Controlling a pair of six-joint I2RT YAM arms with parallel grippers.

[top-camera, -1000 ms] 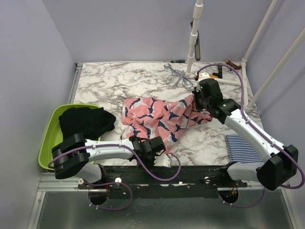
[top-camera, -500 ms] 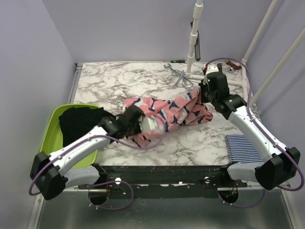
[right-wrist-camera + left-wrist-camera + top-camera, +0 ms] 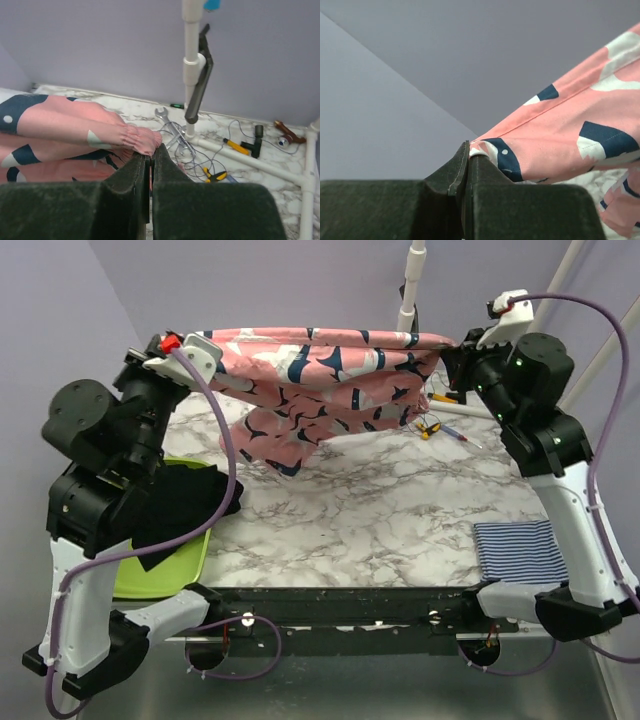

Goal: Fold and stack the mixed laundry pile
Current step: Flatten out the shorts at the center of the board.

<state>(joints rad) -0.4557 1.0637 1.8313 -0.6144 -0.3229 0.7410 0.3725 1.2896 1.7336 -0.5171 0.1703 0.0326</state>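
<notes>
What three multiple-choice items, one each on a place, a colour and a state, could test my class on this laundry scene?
1. Where is the striped garment?
A) on the table, near right corner
B) on the floor
C) draped over a pole

2. What colour is the basin under the black garment?
A) red
B) lime green
C) white

3. How is the pink garment held?
A) flat on the table
B) stretched aloft, left hand and right hand each shut on an end
C) dangling from one hand

Answers: 1 A, it lies by the right arm's base; 2 B, its green rim shows; 3 B, both wrist views show pinched cloth.
</notes>
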